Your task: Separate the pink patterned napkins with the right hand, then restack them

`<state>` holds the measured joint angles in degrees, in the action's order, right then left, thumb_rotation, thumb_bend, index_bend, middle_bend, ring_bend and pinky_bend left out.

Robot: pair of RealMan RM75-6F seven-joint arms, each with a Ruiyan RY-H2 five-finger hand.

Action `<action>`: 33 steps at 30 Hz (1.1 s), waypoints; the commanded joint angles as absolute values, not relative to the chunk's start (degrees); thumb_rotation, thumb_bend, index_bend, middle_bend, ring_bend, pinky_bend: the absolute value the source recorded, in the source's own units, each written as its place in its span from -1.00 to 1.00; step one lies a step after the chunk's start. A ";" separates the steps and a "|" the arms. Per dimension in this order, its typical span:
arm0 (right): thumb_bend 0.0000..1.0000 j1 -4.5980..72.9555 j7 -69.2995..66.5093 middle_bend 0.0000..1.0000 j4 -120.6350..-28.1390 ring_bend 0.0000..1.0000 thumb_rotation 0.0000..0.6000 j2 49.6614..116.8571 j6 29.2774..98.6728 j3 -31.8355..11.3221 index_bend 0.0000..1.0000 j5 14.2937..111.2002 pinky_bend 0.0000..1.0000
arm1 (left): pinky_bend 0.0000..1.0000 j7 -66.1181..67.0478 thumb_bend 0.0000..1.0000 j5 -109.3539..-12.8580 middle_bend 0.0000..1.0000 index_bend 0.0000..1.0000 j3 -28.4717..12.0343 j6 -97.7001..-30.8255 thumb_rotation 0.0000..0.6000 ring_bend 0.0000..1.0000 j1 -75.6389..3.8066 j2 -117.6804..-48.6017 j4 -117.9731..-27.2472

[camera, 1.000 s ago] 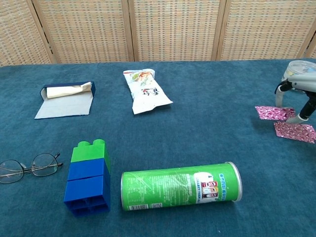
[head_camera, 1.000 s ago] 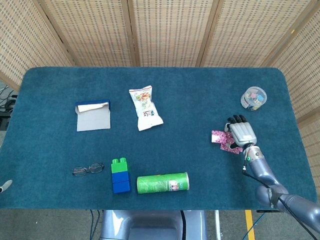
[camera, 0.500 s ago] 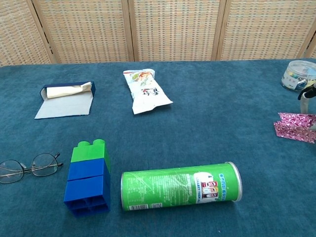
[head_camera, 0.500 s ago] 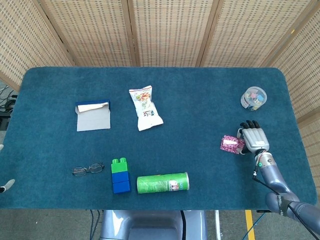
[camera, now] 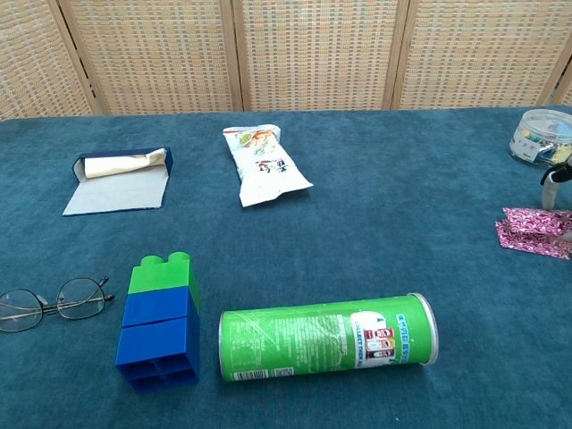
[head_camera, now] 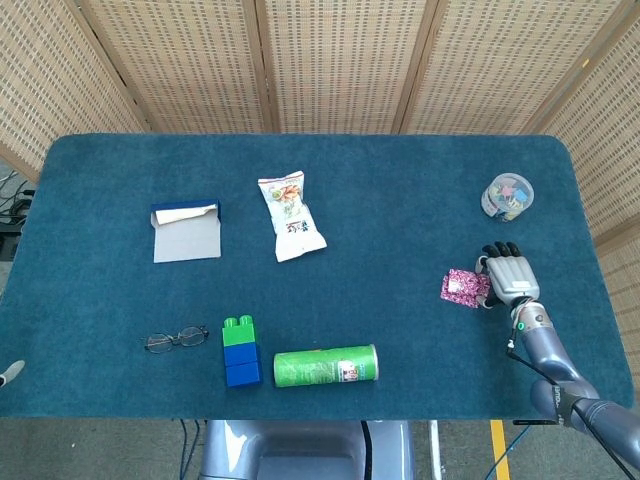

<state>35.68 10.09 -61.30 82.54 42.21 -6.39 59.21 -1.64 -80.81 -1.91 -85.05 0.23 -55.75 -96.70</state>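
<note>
Teal table point(head_camera: 400, 180) | right hand point(head_camera: 508, 279) fingers point(head_camera: 492, 262) touch stacked napkins point(head_camera: 463, 287), grip unclear

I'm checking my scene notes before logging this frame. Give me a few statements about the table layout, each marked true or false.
1. The pink patterned napkins lie just left of the right hand in the head view. True.
2. The green chip can stands upright. False: it lies on its side, near the table's front edge.
3. The glasses lie left of the block stack. True.
4. The block stack is all blue. False: a green block sits on top of blue ones.
5. The snack bag lies between the open blue box and the clear tub. True.
6. The right hand has lifted the napkins high above the table. False: they lie on the cloth.
</note>
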 commanded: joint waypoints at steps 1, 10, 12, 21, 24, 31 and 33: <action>-0.27 35.67 10.12 -0.75 -61.29 -1.00 1.00 82.49 42.02 -6.37 -0.34 59.24 -1.00 | -1.00 -1.65 -0.91 -80.76 -1.00 -0.81 -1.93 -85.01 1.00 -1.00 0.21 -55.75 -96.70; -0.27 35.68 11.00 -0.78 -62.41 -1.00 1.00 81.61 41.43 -6.29 -0.46 59.24 -1.00 | -1.00 -1.88 -0.91 -80.75 -1.00 -0.81 -1.95 -84.98 1.00 -1.00 0.19 -55.77 -96.55; -0.27 35.64 11.41 -0.78 -62.75 -1.00 1.00 81.34 41.47 -6.15 -0.47 59.31 -1.00 | -1.00 -1.96 -0.91 -80.79 -1.00 -0.81 -1.94 -84.97 1.00 -1.00 0.17 -55.79 -96.51; -0.27 34.86 11.70 -0.79 -64.64 -1.00 1.00 80.02 42.45 -6.06 -0.48 59.29 -1.00 | -1.00 -2.19 -0.91 -80.81 -1.00 -0.81 -1.92 -85.06 1.00 -1.00 0.25 -55.78 -96.30; -0.27 34.26 11.48 -0.79 -66.43 -1.00 1.00 78.80 43.80 -6.23 -0.48 59.68 -1.00 | -1.00 -2.15 -0.91 -80.85 -1.00 -0.81 -1.94 -85.05 1.00 -1.00 0.20 -55.81 -96.29; -0.27 30.35 8.00 -0.78 -72.82 -1.00 1.00 75.61 52.78 -7.87 -0.48 61.76 -1.00 | -1.00 -1.56 -0.90 -80.81 -1.00 -0.81 -2.11 -85.55 1.00 -1.00 0.28 -56.56 -95.67; -0.27 28.79 6.77 -0.77 -74.36 -1.00 1.00 75.01 56.33 -8.06 -0.48 63.26 -1.00 | -1.00 -1.41 -0.89 -80.99 -1.00 -0.81 -2.10 -85.81 1.00 -1.00 0.33 -56.86 -95.34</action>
<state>31.10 8.76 -71.79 76.31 52.04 -7.38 61.38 -1.47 -80.93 -2.10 -85.73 0.31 -56.78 -95.43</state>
